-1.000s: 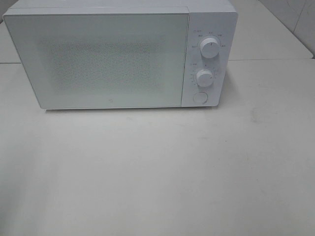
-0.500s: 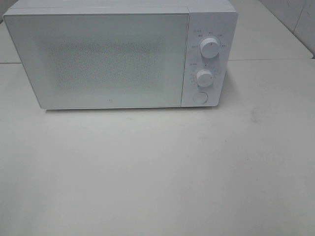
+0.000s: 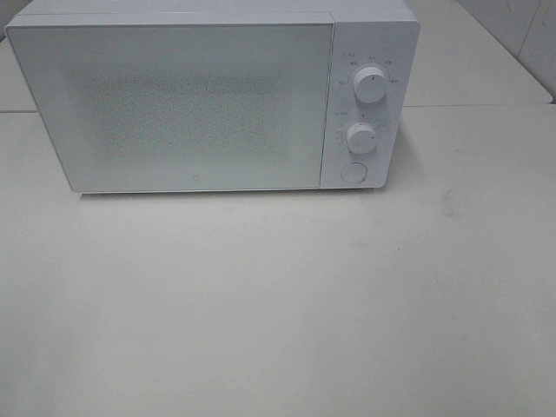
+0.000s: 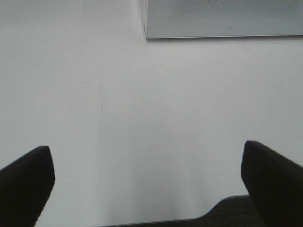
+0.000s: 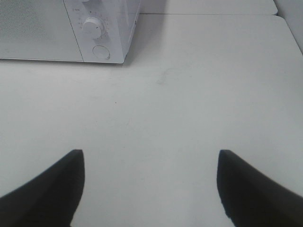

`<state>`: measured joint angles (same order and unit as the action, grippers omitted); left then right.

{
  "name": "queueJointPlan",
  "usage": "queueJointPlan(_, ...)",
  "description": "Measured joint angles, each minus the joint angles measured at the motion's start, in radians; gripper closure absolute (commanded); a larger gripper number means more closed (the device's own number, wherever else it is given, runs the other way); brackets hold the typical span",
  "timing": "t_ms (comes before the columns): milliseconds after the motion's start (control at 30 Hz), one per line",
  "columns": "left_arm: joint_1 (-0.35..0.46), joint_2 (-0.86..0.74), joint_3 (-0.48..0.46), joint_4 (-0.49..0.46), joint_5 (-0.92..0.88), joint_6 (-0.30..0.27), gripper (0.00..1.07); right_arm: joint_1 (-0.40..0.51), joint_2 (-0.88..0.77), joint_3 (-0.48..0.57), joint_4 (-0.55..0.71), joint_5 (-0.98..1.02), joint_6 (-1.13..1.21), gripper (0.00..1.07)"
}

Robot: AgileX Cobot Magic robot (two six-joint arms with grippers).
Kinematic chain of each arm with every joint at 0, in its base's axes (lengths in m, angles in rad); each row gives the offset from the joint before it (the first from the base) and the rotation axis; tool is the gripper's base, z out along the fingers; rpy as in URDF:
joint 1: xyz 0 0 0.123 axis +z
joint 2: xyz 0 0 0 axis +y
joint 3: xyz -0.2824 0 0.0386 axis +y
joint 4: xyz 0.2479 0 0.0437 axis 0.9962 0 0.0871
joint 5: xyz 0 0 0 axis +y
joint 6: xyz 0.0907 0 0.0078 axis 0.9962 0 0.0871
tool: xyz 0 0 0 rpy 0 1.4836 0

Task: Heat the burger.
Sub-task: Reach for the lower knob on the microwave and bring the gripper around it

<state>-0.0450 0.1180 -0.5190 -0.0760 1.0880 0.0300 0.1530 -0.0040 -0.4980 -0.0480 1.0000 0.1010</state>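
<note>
The burger is out of view in every frame. A white microwave (image 3: 208, 100) stands at the back of the white table (image 3: 278, 304) with its door shut; its mesh window shows nothing inside. Neither arm appears in the exterior high view. In the left wrist view my left gripper (image 4: 147, 182) is open over bare table, with the microwave's front corner (image 4: 222, 19) ahead. My right gripper (image 5: 149, 187) is also open with nothing between its dark fingers (image 5: 47, 189), and the microwave's knob panel (image 5: 94, 28) lies ahead of it.
The microwave's panel carries two round knobs (image 3: 369, 84) (image 3: 360, 137) and a round button (image 3: 353, 172). A seam between tabletops runs behind the microwave (image 3: 478, 105). A tiled wall (image 3: 521, 35) rises at the back right.
</note>
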Motion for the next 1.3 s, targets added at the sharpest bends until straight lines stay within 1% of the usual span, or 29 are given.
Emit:
queueJointPlan(100,0.008,-0.009,0.0,0.0,-0.001,0.0,0.06,0.0,0.0,0.0,0.0,0.0,0.0,0.32)
queueJointPlan(167,0.06,-0.084,0.0,0.0,-0.003,0.0,0.06,0.0,0.0,0.0,0.0,0.0,0.0,0.32)
queueJointPlan(200,0.06,-0.084,0.0,0.0,-0.003,0.0,0.06,0.0,0.0,0.0,0.0,0.0,0.0,0.32)
queueJointPlan(267,0.085,-0.121,0.0,0.0,-0.003,0.0,0.06,0.0,0.0,0.0,0.0,0.0,0.0,0.32)
queueJointPlan(1300,0.09,-0.122,0.0,0.0,-0.003,0.0,0.06,0.0,0.0,0.0,0.0,0.0,0.0,0.32)
